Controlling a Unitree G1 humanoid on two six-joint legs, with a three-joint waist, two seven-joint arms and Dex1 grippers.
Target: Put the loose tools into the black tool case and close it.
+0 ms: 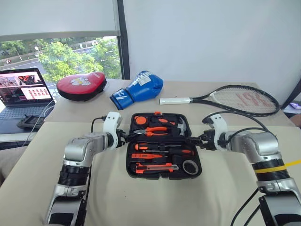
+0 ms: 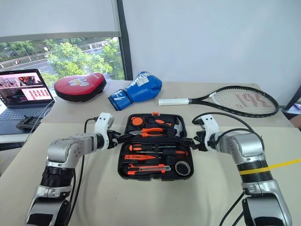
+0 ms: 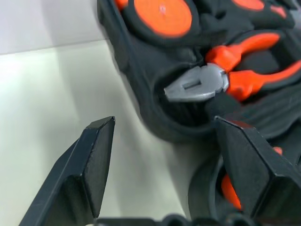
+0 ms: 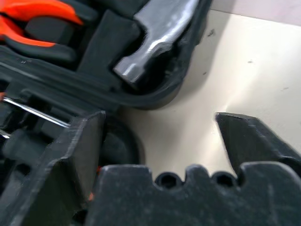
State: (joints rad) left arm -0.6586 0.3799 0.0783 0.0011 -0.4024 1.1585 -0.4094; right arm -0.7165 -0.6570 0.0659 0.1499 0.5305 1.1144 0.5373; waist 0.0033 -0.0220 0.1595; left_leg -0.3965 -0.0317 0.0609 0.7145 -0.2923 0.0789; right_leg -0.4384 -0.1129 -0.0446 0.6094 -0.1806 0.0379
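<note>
Black tool case (image 1: pixel 163 146) lies open flat on the worktop (image 1: pixel 42 155), between the two arms. Screwdrivers (image 1: pixel 162 151), utility knife (image 1: pixel 154 167) and tape roll (image 1: pixel 190 166) already sit in its near-half recesses. Left gripper (image 1: pixel 126 137) at the case's left hinge end, right gripper (image 1: pixel 195 141) at its right; both spread, holding nothing. Judgement: symmetric placement suits folding the lid shut.

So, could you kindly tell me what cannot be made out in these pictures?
- Left wrist view: the black plastic hinged tool case is cut off by the edges; the open left gripper hides its lower half.
- Right wrist view: the steel hammer handle runs off-frame.
- Head views: the small black tape roll is too small for detail.
</note>
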